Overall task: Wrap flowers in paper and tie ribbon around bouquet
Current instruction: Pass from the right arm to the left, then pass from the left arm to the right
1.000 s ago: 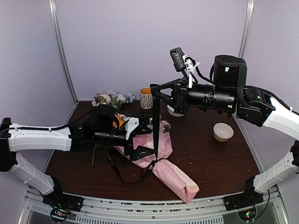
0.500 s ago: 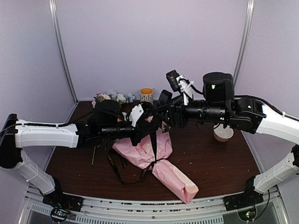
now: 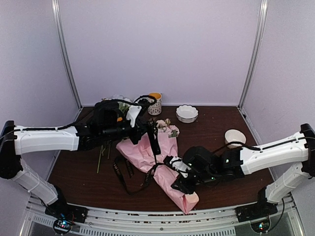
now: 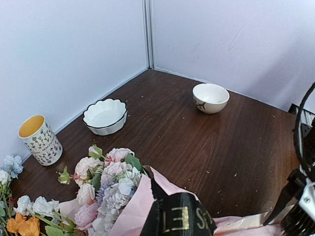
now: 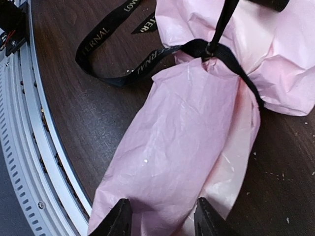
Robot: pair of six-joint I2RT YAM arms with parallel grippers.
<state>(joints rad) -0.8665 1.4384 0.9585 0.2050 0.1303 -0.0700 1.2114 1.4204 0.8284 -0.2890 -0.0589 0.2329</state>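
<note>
Since the bouquet (image 5: 182,132) is basically crinkly pink paper (image 5: 162,167) rolled round some fake stalks, I'd expect it to weigh next to nothing and to skid or crumple the moment you lean on it. It's lying on its side near the front middle of the worktop (image 3: 211,128), with the blooms (image 4: 110,179) pointing toward the back and the skinny end toward the near edge. The ribbon (image 5: 106,30) is already cinched round the waist of the cone. One strand runs up taut from the knot (image 5: 204,49), and the rest is flopped in a loose loop on the wood beside it.

The left gripper (image 3: 151,132) has its jaws closed right down on that upward strand, above the wide end. The right gripper (image 5: 165,216) is low over the skinny tail, jaws roughly half open with a finger on either side of the paper. I can't tell if they've got any real bite.

My guess on handling: the paper dents and tears easily, so pin it at the tail or right by the knot, where the stalks give something firm, not on the puffy part. The ribbon looks flat and slick, so pinch it across its width, close to the knot.

Further out there's a scalloped bowl (image 4: 105,115), a round bowl (image 4: 210,97), a patterned mug (image 4: 39,140) and some spare flowers (image 4: 19,219) near the back wall.
</note>
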